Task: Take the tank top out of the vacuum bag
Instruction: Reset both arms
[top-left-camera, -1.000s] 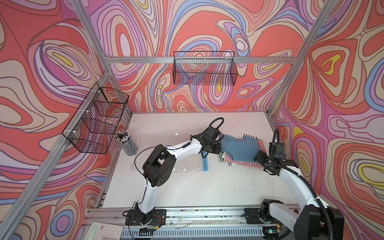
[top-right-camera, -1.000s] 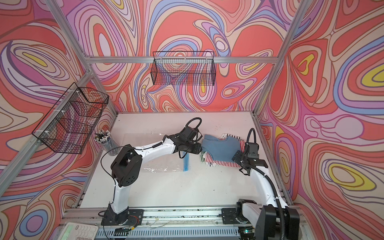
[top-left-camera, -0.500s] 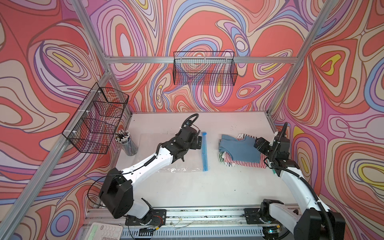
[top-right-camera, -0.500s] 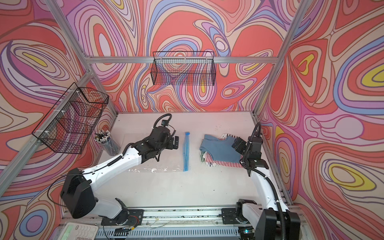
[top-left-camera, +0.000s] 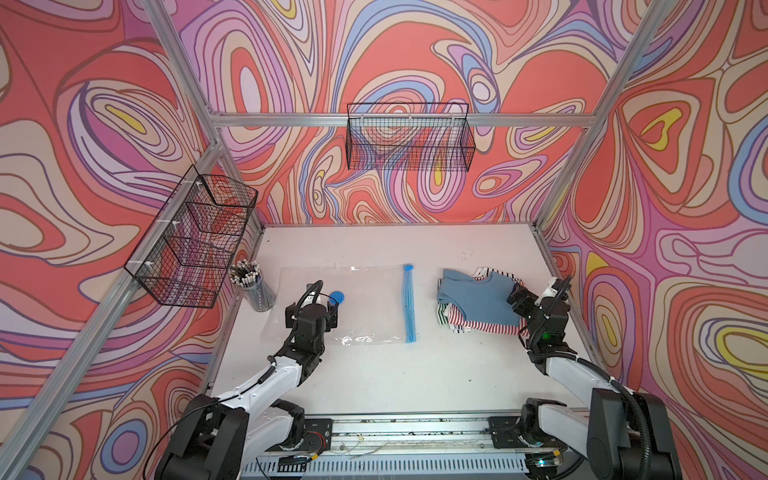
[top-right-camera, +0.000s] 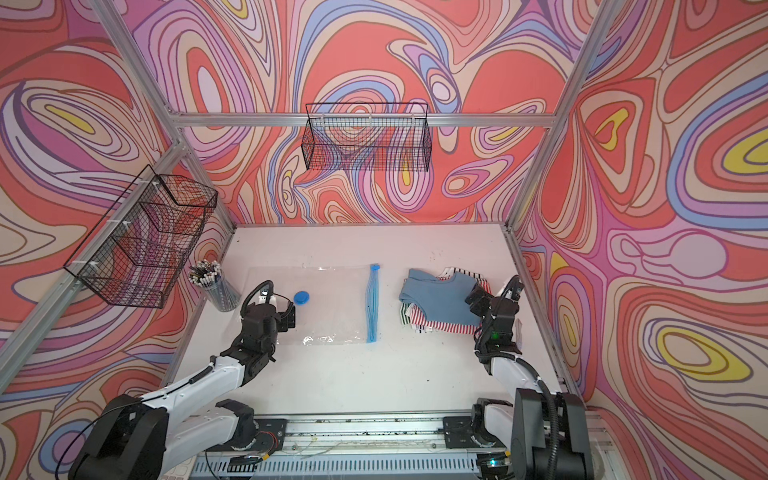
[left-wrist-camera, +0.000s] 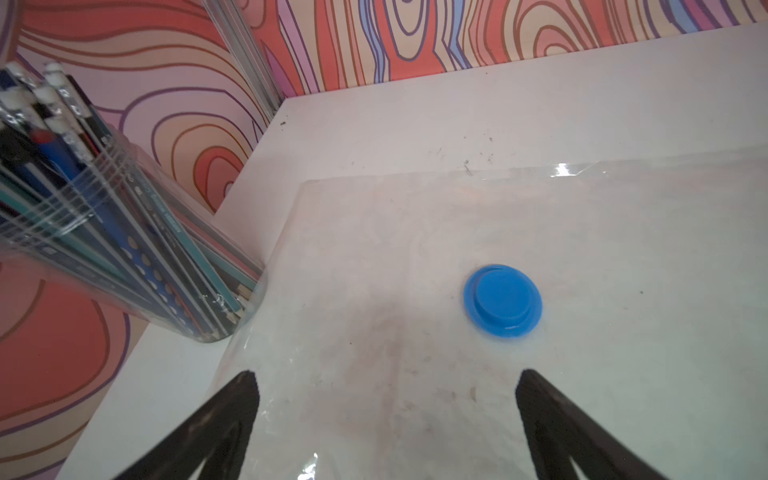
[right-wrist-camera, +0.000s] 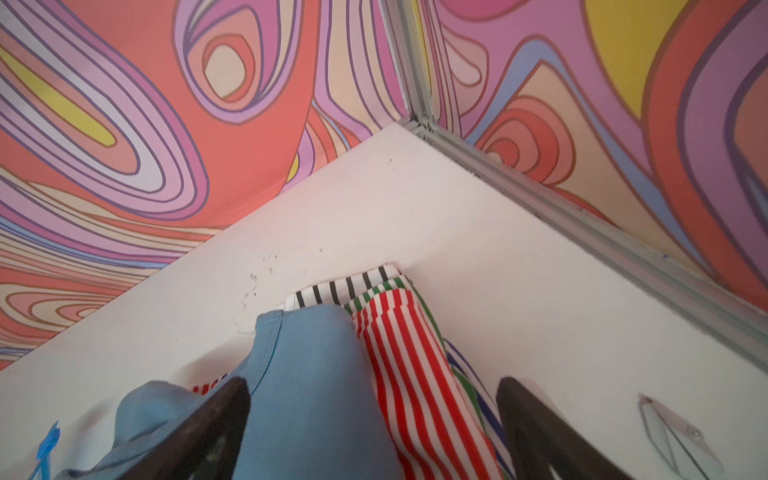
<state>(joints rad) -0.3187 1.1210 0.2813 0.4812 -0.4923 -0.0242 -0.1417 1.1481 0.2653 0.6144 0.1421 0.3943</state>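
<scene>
The widest open room is the bare front half of the tabletop (top-left-camera: 395, 374), between the left arm (top-left-camera: 286, 374) and the right arm (top-left-camera: 577, 370). A narrower bare lane runs front to back between the zip strip (top-left-camera: 409, 303) of the flat vacuum bag (top-left-camera: 365, 291) and the blue tank top (top-left-camera: 478, 299), which lies on a stack of striped tops (top-left-camera: 478, 328). A bare band also runs along the back wall behind both. At the left edge a pencil cup (top-left-camera: 255, 286) stands just beside the bag's corner, under a wire basket (top-left-camera: 191, 245) jutting from the left wall. The stack lies near the tabletop's right edge, and the right arm leans over it there. A second wire basket (top-left-camera: 409, 143) hangs high on the back wall, well above the tabletop.
</scene>
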